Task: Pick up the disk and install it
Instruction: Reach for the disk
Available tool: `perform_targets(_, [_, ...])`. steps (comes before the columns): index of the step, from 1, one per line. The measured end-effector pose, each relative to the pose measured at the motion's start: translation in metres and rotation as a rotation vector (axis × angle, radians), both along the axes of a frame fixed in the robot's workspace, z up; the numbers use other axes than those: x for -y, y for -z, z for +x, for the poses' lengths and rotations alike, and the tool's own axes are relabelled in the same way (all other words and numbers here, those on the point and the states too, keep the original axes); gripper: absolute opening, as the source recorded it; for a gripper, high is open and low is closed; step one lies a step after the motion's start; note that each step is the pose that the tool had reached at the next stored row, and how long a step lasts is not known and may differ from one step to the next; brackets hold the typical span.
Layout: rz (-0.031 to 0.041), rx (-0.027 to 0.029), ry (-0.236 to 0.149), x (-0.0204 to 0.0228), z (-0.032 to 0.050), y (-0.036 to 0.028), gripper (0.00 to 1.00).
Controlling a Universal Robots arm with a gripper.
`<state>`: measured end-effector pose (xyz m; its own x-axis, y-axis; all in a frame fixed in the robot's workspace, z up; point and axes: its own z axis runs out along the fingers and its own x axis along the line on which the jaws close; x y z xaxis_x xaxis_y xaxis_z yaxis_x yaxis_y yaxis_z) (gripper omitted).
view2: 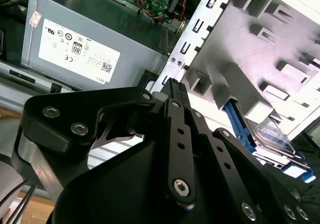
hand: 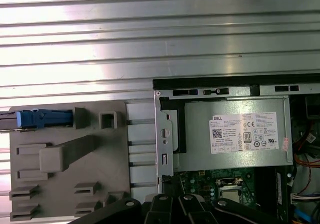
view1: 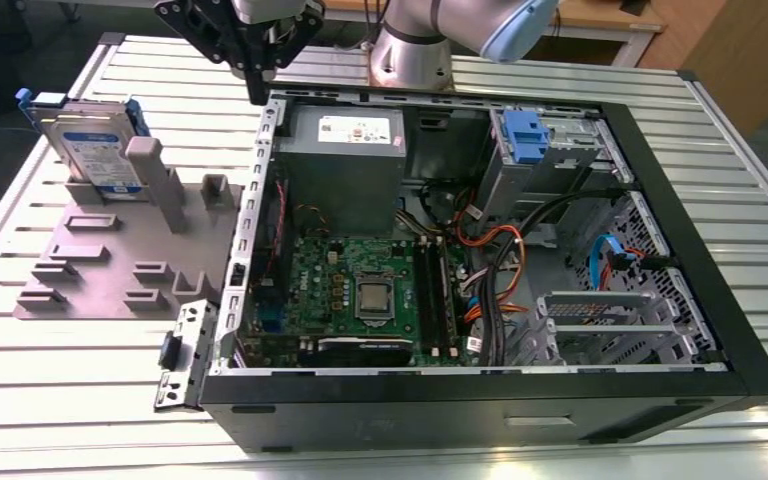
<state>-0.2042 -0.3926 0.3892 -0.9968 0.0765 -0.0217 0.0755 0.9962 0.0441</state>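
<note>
- Gripper (view1: 259,82): black, two-fingered, on the one arm. We see it hanging over the far corner of the open computer case (view1: 747,330), close by the power supply (view1: 344,150). In the second wrist view its fingers (view2: 174,102) run together to a single tip, with nothing between them.
- Disk (view1: 93,150): silver drive with a white-and-blue label and blue rails. We find it standing upright on edge in a slot at the far end of the grey holder plate (view1: 104,265), outside the case. It lies to the exterior view's left of the gripper and apart from it. In the first wrist view we see its blue rail (hand: 45,119) edge-on.
- Holder plate: grey, with raised blocks and slots, lying flat just beside the case wall.
- Case interior: grey power supply with a white sticker, green circuit board (view1: 357,270), orange and black cables, and a metal drive bay with a blue part (view1: 524,135).
- Table (view1: 77,400): ribbed aluminium, carrying both plate and case.
</note>
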Motion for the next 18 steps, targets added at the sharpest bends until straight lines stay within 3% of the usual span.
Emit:
perform_targets(7, [0.0001,0.0000,0.000,0.0000,-0.0018,0.0000,0.11])
perform_targets(18, [0.0000,0.0000,0.000,-0.0002,-0.0149,0.0002,0.11])
